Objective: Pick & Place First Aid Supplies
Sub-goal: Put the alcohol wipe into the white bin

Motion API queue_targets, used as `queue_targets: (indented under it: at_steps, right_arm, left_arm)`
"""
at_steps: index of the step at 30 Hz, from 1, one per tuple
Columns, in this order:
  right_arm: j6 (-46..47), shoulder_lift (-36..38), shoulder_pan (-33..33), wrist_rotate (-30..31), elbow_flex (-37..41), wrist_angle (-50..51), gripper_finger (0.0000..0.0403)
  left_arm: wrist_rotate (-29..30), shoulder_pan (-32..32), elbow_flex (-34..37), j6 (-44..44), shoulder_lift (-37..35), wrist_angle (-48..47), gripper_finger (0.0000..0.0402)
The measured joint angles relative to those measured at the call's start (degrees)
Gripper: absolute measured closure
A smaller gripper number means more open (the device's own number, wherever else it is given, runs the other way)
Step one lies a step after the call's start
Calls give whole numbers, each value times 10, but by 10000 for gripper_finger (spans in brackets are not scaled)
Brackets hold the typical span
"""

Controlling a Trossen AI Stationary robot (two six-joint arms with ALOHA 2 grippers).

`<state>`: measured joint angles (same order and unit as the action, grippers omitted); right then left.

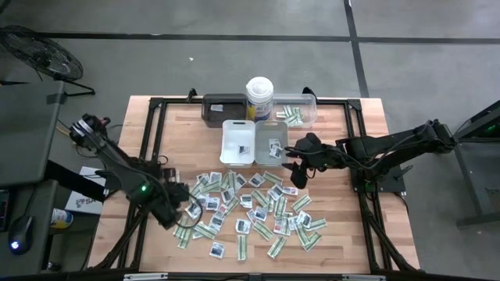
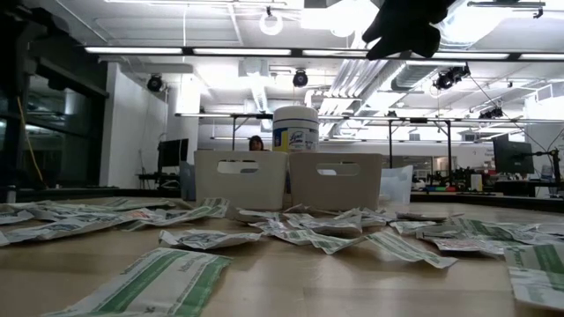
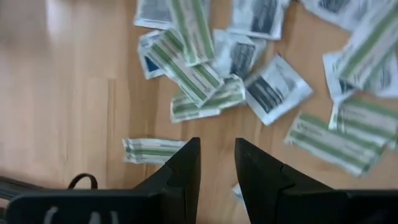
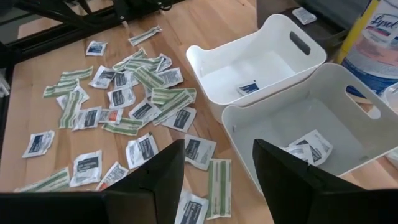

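Note:
The first aid supplies (image 1: 254, 207) lie scattered on the wooden table: white sachets with dark marks and pale-green-and-white strips (image 3: 189, 68). My left gripper (image 1: 178, 211) hovers over the pile's left edge, pointing steeply down. It is open (image 3: 217, 163), with bare wood between its fingers and a strip (image 3: 152, 150) just beside them. My right gripper (image 1: 300, 168) hangs open (image 4: 214, 168) above the table. It is by the front right corner of the grey bin, over mostly bare wood. The white bin holds one sachet, the grey one a couple.
Behind the bins (image 1: 238, 142) stand a dark tray (image 1: 223, 109), a tall white canister (image 1: 258, 97) and a clear tray (image 1: 298, 111) holding strips. A black frame (image 1: 152, 148) runs around the table top. Bare wood lies left of the pile.

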<state>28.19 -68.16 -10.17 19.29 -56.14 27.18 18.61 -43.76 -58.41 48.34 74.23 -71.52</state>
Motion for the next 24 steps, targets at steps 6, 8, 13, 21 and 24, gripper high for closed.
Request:
queue_targets:
  at_steps: [6, 8, 13, 21, 24]
  right_arm:
    - [-2, 0, 0, -5, 0, 0, 219]
    - [-2, 0, 0, -5, 0, 0, 219]
    - [1, 0, 0, -5, 0, -1, 219]
    - [1, 0, 0, -6, 0, -15, 219]
    - [1, 0, 0, -6, 0, -18, 219]
  left_arm:
    - [-5, -41, 0, -16, 30, 23, 306]
    - [-12, -51, 0, 3, 38, 18, 300]
    - [-38, -65, 0, 182, 47, -28, 252]
    - [-96, -69, 102, 376, -13, 69, 216]
    - [-93, -69, 155, 401, -37, 118, 216]
